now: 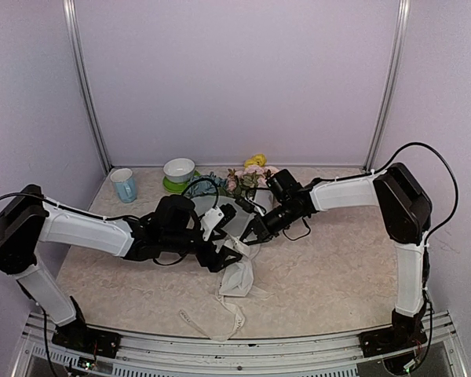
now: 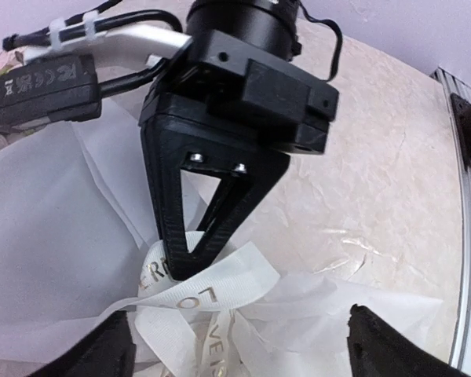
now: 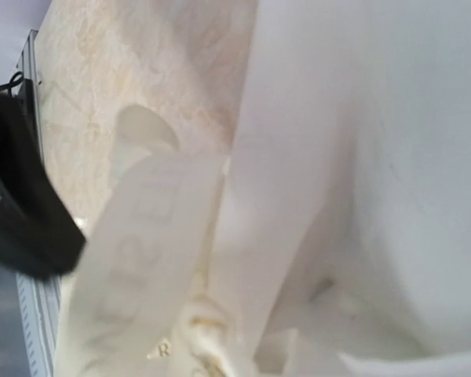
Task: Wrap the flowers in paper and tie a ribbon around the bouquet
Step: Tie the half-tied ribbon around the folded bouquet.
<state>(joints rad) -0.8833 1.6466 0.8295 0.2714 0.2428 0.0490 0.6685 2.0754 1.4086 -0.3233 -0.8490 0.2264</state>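
**A:** The bouquet (image 1: 237, 276) lies mid-table, with the flowers (image 1: 250, 177) at twelve o'clock and the narrow end toward six. Where are the tools?

**B:** The jaws of the right gripper (image 2: 178, 263) are together, pinched on a loop of the ribbon (image 2: 208, 292) right at the wrap. At its eight o'clock sits the left gripper (image 2: 239, 349), fingers wide apart, holding nothing.

**A:** So one pinch carries the whole tie. What's the danger?

**B:** Nothing pins the bundle down. I'd say a pull toward two o'clock drags the whole thing along, or slides the loop off the narrow end instead of tightening it.

**A:** And the paper (image 2: 47, 236)?

**B:** It's thin and springy by the look of it. If the ribbon goes slack, the cone may well open up.

**A:** Is there a knot?

**B:** I can't tell. The right wrist view is too close and blurred. The ribbon's free end also trails to six o'clock, where the left arm could snag it.

**A:** Anything nearby?

**B:** A cup (image 1: 124, 185) at ten o'clock and a bowl (image 1: 179, 169) at eleven. A wide swing might clip either one.
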